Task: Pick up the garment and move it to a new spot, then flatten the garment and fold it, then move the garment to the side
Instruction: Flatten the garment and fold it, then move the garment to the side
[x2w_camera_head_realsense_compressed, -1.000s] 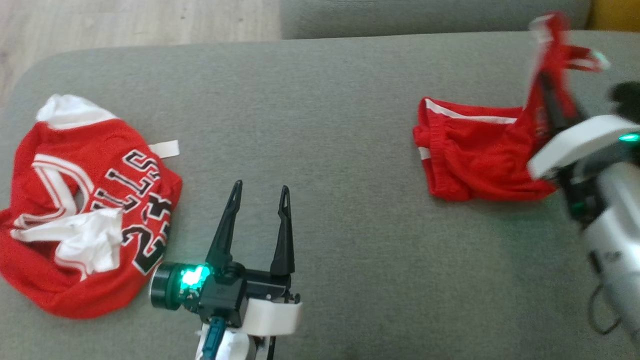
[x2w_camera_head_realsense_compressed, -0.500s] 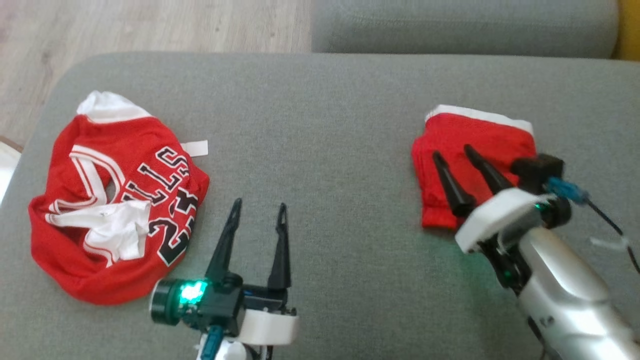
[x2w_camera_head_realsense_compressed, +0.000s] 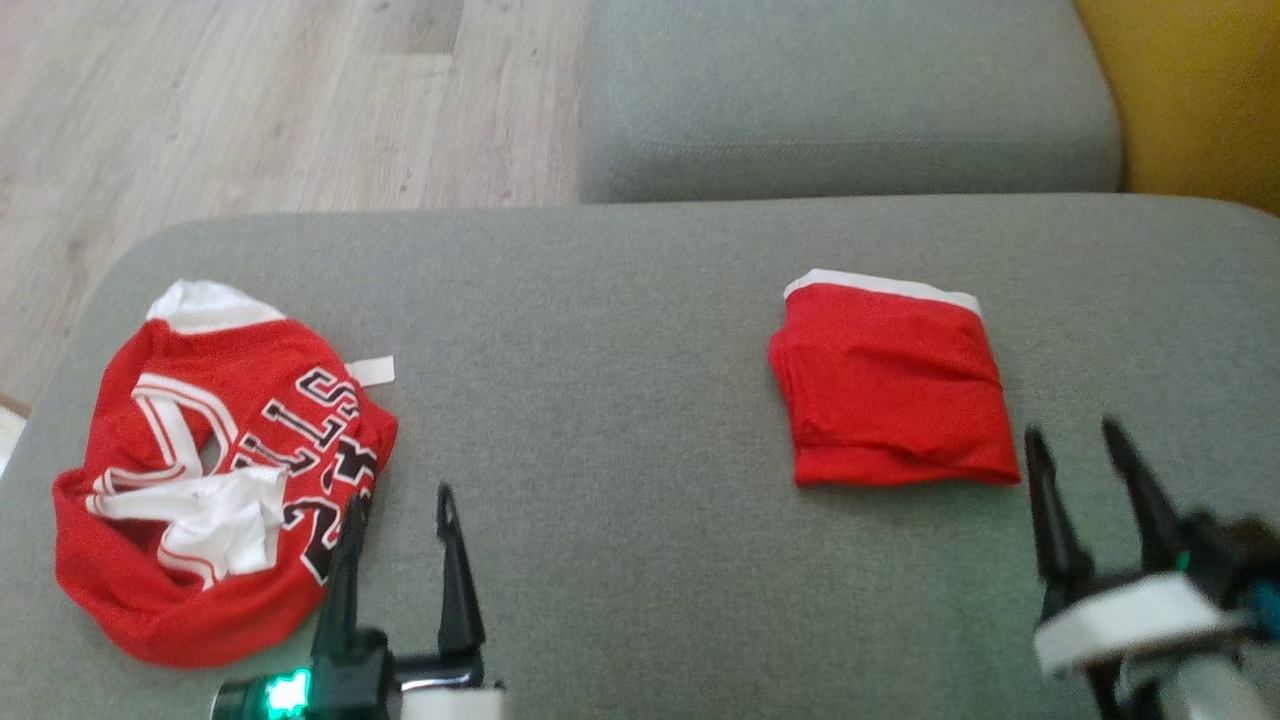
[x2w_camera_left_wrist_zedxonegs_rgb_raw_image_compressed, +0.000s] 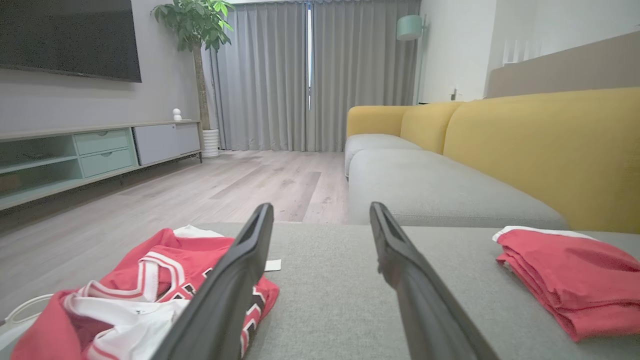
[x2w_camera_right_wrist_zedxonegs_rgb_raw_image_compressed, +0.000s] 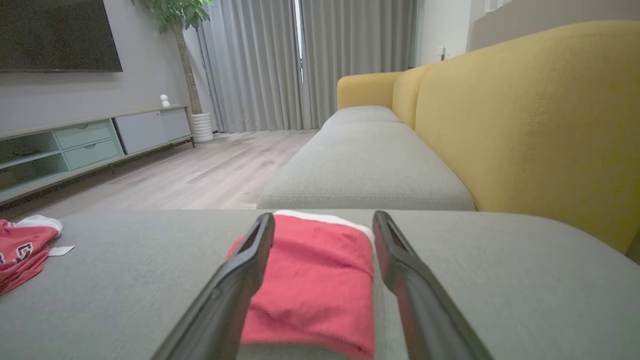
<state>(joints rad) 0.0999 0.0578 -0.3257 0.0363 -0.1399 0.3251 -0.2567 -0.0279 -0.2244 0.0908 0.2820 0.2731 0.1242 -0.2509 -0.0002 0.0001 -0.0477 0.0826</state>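
While left gripper (x2w_camera_head_realsense_compressed: 400, 495) and right gripper (x2w_camera_head_realsense_compressed: 1070, 430) stand open — empty — pinching one layer could unfold the shorts (x2w_camera_head_realsense_compressed: 890, 385) toward the cushion's (x2w_camera_head_realsense_compressed: 620, 400) right edge.

The left gripper (x2w_camera_head_realsense_compressed: 400, 500) has two long, tapering black fingers (x2w_camera_head_realsense_compressed: 456, 585) and a green light (x2w_camera_head_realsense_compressed: 285, 693) at its base. The right gripper (x2w_camera_head_realsense_compressed: 1070, 432) looks the same, mounted on a white collar (x2w_camera_head_realsense_compressed: 1130, 615).

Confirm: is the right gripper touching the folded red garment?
Apart. In the head view a thin strip of grey cushion shows between the right edge of the folded red garment and the right gripper, which is open.
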